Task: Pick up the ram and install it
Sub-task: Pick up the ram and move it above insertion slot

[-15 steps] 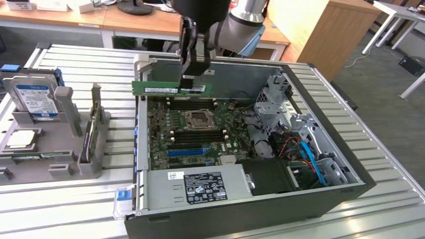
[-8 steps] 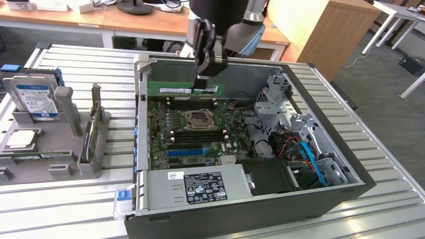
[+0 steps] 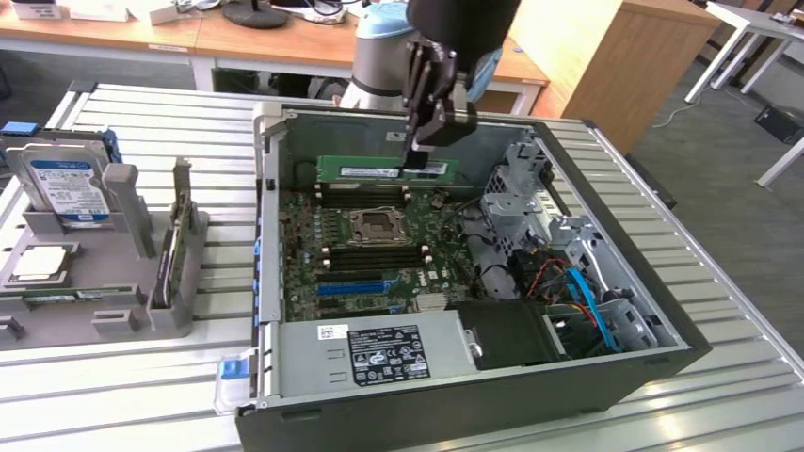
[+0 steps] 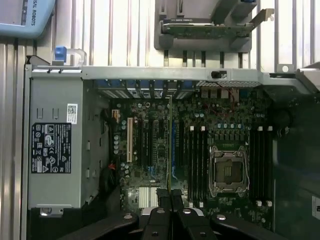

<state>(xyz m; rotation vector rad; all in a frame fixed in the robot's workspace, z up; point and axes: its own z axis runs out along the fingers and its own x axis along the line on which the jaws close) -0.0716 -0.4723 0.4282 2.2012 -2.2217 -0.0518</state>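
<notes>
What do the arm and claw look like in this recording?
The arm is a pale grey tube with a bluish joint cap, ending in a bulky black wrist housing. The claw is black: bolted linkage bars that narrow into two slim, flat fingers.

downward end effector (image 3: 421,158), jaws together (arm (image 3: 377,52) upright)
</notes>
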